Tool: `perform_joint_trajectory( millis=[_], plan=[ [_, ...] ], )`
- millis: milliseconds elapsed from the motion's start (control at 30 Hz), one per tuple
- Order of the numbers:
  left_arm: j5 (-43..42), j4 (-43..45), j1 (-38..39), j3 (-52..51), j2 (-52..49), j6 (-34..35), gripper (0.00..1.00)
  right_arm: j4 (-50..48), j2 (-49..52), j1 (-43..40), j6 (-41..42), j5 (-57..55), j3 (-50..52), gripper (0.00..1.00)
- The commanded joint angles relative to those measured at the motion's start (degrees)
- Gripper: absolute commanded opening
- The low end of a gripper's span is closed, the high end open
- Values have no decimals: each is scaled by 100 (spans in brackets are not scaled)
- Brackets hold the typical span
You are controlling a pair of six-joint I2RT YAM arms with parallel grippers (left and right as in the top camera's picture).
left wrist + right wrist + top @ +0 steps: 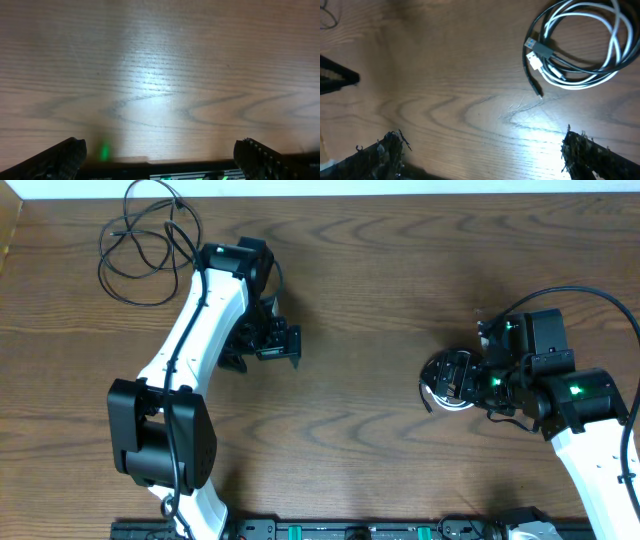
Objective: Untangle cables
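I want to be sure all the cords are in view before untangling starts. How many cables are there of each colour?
Black cables: 2 (loose black cable lying alone in open loops; coiled black cable wound together with the white one)
White cables: 1 (white cable, in that same coil)
Total: 3

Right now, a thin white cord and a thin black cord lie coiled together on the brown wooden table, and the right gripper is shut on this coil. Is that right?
Not quite: the thin white cord and thin black cord lie coiled together on the brown wooden table, but the right gripper is open and empty, apart from the coil. The right wrist view shows it.
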State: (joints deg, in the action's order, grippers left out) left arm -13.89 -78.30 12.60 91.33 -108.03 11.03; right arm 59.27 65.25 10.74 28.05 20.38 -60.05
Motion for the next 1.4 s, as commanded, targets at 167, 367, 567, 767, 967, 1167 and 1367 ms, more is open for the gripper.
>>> perform_joint_trajectory(
  millis=[167,367,567,767,967,1167,1367],
  plan=[
    [-1735,66,282,-199,-57,-1231,99,328,0,-184,-457,-66,-214,99],
    [-1679,109,898,-203,-57,-1069,99,1471,0,-866,-459,-1801,-999,99],
    [-1646,595,1519,-203,-57,-717,99,1727,-11,-1451,-455,-2970,-1292,99],
    [-9,586,2096,-203,-50,590,99,1779,-4,-1482,-455,-2889,-1117,99],
    [7,509,2299,-203,127,787,99,1574,118,-1482,-457,-2459,-859,99],
    [11,531,1928,-203,1093,793,99,1469,415,-1471,-455,-1982,-693,99],
    [417,407,1342,-203,2750,769,99,1257,745,-1471,-452,-1386,-678,99]
  ],
)
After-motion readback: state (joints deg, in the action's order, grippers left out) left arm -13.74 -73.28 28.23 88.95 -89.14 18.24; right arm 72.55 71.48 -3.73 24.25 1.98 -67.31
